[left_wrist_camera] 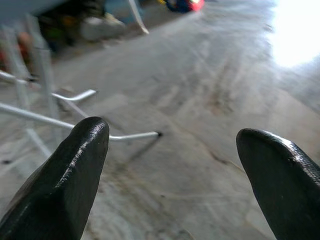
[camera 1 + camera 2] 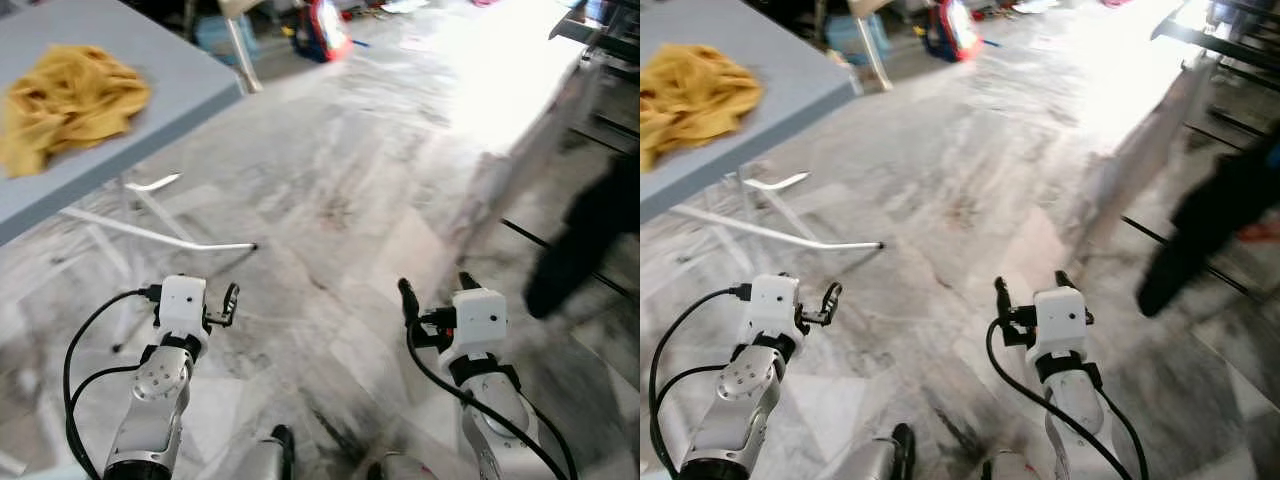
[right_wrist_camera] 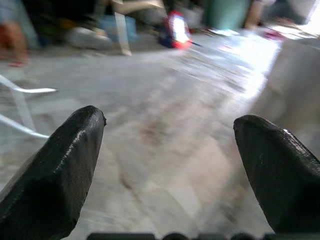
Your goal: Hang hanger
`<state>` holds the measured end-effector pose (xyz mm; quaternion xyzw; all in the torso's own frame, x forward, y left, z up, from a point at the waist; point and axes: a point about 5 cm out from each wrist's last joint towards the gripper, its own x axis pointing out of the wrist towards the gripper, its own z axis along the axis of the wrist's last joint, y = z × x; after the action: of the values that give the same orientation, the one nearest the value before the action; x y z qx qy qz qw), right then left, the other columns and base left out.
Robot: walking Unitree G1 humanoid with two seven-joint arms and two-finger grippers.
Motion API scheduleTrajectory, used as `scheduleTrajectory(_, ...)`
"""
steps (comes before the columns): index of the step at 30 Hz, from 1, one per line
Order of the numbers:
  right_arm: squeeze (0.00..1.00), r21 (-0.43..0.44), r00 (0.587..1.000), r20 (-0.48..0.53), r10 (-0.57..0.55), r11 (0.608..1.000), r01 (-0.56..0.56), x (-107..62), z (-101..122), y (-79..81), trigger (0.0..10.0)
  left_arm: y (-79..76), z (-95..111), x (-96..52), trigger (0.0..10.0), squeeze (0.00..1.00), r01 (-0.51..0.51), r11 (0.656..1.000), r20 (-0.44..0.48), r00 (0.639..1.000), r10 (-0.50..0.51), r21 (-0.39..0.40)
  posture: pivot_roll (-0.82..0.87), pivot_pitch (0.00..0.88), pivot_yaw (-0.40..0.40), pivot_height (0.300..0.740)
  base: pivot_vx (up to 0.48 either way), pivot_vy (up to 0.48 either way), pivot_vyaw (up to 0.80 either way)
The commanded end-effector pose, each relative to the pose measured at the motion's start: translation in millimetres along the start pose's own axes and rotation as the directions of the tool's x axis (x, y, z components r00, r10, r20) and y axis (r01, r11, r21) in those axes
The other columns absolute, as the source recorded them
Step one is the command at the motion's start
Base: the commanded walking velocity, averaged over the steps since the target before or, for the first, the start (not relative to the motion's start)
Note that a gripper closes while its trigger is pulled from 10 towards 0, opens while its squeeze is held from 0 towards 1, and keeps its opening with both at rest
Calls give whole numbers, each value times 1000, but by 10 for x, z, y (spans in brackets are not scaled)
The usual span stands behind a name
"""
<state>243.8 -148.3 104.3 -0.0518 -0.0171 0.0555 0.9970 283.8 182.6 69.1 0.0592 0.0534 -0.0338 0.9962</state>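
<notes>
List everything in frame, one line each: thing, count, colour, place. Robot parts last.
table: one, grey-blue top on white metal legs, to the robot's front left.
cloth: one, mustard yellow, crumpled on the table top.
floor: grey marbled tiles, with a bright glare patch ahead to the right.
bag: one, red and blue, on the floor far ahead; blurred.
dark garment: one, black, hanging at the right; blurred, cannot tell what it hangs from.
rack: one, dark bars, far right.
left tool: one, black fingers open, over bare floor by the table legs.
right tool: one, black fingers open, over bare floor.
</notes>
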Motion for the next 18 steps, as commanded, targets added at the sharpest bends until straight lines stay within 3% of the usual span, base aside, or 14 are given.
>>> scheduleTrajectory(1, 0, 0, 1000, -18, -8, 1000, 8, -38, -37, -47, 10000, -6, -36, -28, 10000, 0, -1, 1000, -9, 1000, 1, -7, -116, 208, 58, 740, 0, 0, 800)
scheduleTrajectory(18, 0, 33, 999, 4, 44, 998, -44, 108, -23, 38, 10000, 114, -43, -27, 10000, 0, -57, 998, 13, 998, 57, 18, -64, 198, 46, 740, 0, 0, 800)
